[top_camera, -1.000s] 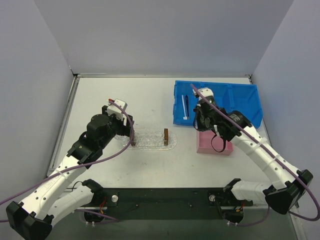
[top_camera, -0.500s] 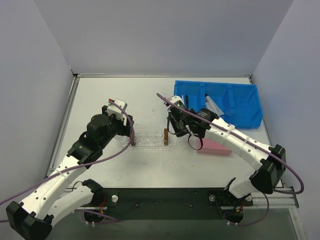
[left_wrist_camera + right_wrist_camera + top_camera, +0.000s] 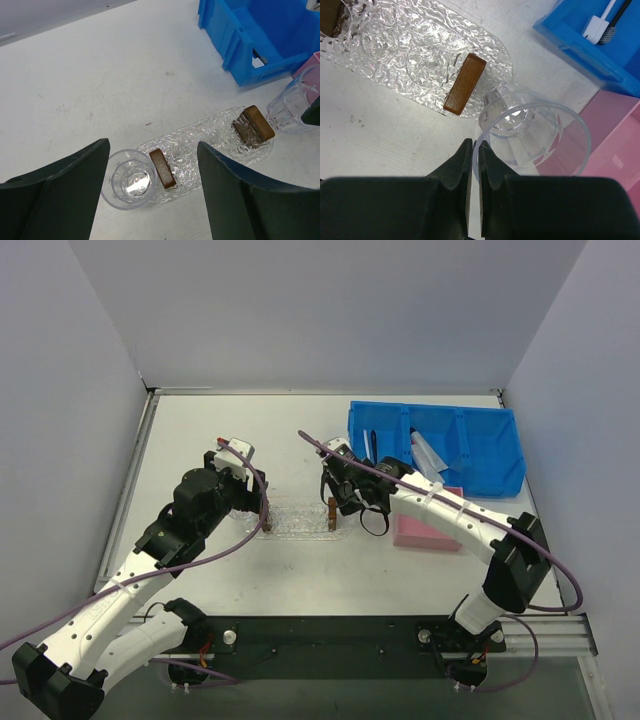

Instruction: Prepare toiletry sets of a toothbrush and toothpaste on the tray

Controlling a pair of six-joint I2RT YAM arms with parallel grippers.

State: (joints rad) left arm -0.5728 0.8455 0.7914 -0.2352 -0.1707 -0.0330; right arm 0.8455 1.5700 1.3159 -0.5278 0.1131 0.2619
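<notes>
The clear textured tray (image 3: 300,521) lies mid-table with a brown block at each end (image 3: 267,523) (image 3: 331,512). My right gripper (image 3: 475,145) is shut on the rim of a clear cup (image 3: 535,135), holding it at the tray's (image 3: 420,50) right end beside one block (image 3: 465,83). My left gripper (image 3: 152,147) stands open above a second clear cup (image 3: 128,179) at the tray's (image 3: 205,145) left end. A white toothbrush (image 3: 596,27) and a black toothbrush (image 3: 620,12) lie in the blue bin (image 3: 580,45). A silvery toothpaste tube (image 3: 425,452) lies there too.
The blue compartmented bin (image 3: 480,445) stands at the back right, with a pink box (image 3: 428,530) in front of it, just right of the held cup. Grey walls close in the table on three sides.
My right arm has swung left from over the blue bin and pink box to the tray's right end, carrying the clear cup. The left arm has not moved.
</notes>
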